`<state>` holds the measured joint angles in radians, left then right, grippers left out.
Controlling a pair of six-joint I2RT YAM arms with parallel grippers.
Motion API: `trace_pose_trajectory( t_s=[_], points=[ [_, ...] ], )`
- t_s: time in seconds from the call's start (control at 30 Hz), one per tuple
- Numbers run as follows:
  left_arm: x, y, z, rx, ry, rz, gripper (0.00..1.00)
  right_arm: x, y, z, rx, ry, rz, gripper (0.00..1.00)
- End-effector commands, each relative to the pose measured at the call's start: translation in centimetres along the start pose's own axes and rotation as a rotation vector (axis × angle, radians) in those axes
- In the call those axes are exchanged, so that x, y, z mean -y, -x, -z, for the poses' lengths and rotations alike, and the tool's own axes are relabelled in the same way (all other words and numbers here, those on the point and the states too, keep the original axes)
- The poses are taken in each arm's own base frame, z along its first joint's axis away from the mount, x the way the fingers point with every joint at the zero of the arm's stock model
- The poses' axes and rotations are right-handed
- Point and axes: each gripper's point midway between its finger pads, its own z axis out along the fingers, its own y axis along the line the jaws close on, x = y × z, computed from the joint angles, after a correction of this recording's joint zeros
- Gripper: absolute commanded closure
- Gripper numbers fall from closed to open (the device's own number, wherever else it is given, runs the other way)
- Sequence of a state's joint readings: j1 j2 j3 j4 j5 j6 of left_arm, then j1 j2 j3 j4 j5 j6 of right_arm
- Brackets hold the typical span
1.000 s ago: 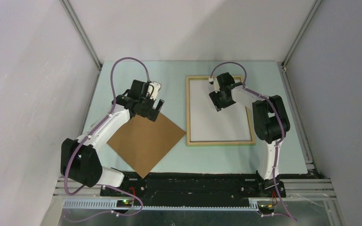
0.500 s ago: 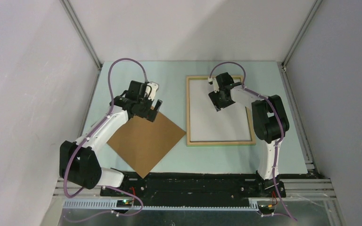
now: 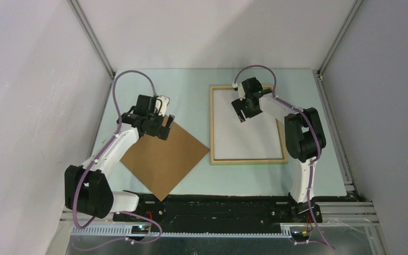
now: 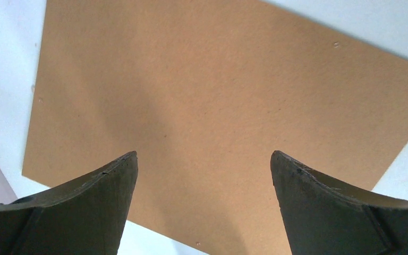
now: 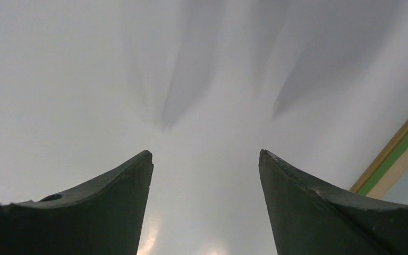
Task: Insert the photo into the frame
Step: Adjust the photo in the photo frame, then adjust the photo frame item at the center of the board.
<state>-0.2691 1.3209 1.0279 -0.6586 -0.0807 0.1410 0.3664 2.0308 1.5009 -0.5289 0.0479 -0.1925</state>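
Item: photo (image 4: 218,79), brown back up, below my released left claw (image 4: 203,155); likely thin, stiff, light; grip by edge.

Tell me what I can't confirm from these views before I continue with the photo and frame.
- Photo: printed side is face down; the top and left wrist views show only its brown back.
- Photo's upper edge: in the top view, partly covered by the left end effector.
- Frame: pale inner panel could be glass or backing; the right wrist view is glare-washed.
- Right end effector: neither view shows whether it touches that panel.
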Motion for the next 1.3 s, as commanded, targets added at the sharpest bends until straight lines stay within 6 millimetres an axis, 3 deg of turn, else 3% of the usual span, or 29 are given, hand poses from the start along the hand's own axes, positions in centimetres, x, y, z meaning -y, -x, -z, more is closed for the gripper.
trace_pose_trajectory(
  t_s=[0.0,0.2,0.4,0.5,0.53,0.57,0.6,0.77,0.97,1.27],
  points=[
    [-1.9,-0.7,0.4,0.022,0.024,0.055,0.0,-1.4,5.6,5.0,0.16,0.035,0.009,0.21],
    [-4.7,-4.5,-0.1,-0.039,0.051,0.171,0.0,-5.9,8.7,7.3,0.224,0.144,0.054,0.15],
    [-7.8,-8.3,-0.1,-0.088,0.081,0.316,0.0,-12.4,11.9,8.6,0.267,0.29,0.121,0.09],
    [-9.3,-9.9,0.1,-0.115,0.106,0.38,0.0,-15.5,12.4,7.8,0.243,0.362,0.144,0.06],
    [-9.5,-10.2,0.1,-0.122,0.109,0.393,0.0,-16.9,13.3,8.6,0.266,0.392,0.161,0.05],
    [-10.0,-10.9,0.1,-0.136,0.117,0.417,0.0,-17.9,12.9,7.6,0.241,0.414,0.171,0.05],
    [-10.3,-11.1,0.2,-0.142,0.123,0.43,0.0,-19.1,13.8,8.3,0.263,0.433,0.189,0.04],
    [-11.6,-13.0,-0.1,-0.2,0.113,0.514,0.0,-23.9,13.9,6.7,0.23,0.543,0.227,0.04],
    [-11.9,-15.5,-1.5,-0.323,0.011,0.621,0.0,-26.8,13.8,5.1,0.211,0.647,0.189,0.04],
    [-11.5,-17.2,-3.0,-0.402,-0.088,0.692,0.0,-27.9,13.0,2.2,0.159,0.721,0.117,0.04]
  ],
)
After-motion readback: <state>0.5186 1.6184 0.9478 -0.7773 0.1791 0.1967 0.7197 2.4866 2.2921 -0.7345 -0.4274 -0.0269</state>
